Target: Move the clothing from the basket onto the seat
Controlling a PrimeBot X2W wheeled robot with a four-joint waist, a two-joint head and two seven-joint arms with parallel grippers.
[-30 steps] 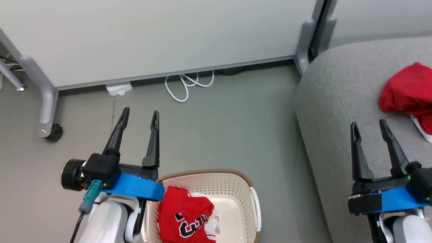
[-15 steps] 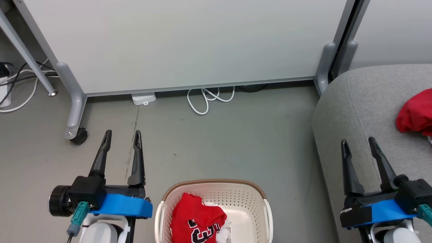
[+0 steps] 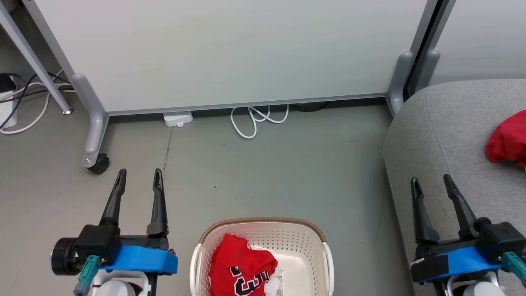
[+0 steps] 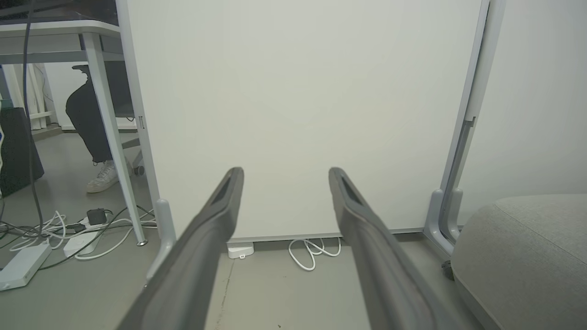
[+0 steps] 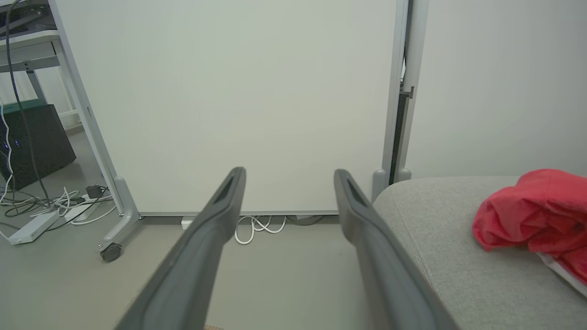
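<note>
— What did your head see that the wrists missed?
— The basket (image 3: 263,225) on the floor between my arms, with a numbered garment (image 3: 240,265) heaped in its left half. My left hand (image 3: 139,172) hung over bare floor to the basket's left, fingers apart and holding nothing. My right hand (image 3: 430,179) was at the left edge of the seat (image 3: 435,135), just as spread and empty.
— And the wrists?
— The right one showed the red garment (image 5: 532,211) bunched on the seat, with a white edge beneath it (its own or another piece's, I couldn't tell). The left one caught a person's leg (image 4: 87,114) and shoe (image 4: 103,178) behind a table leg (image 4: 110,137).
— Changed since a second before?
— My head had swung, so the whole picture slid: more panel (image 3: 230,53) and cables (image 3: 24,107) at left, less red garment at right. Both hands kept their spread.
— Anything cut off?
— The basket's near end and the garment's numerals ran off the bottom edge.
</note>
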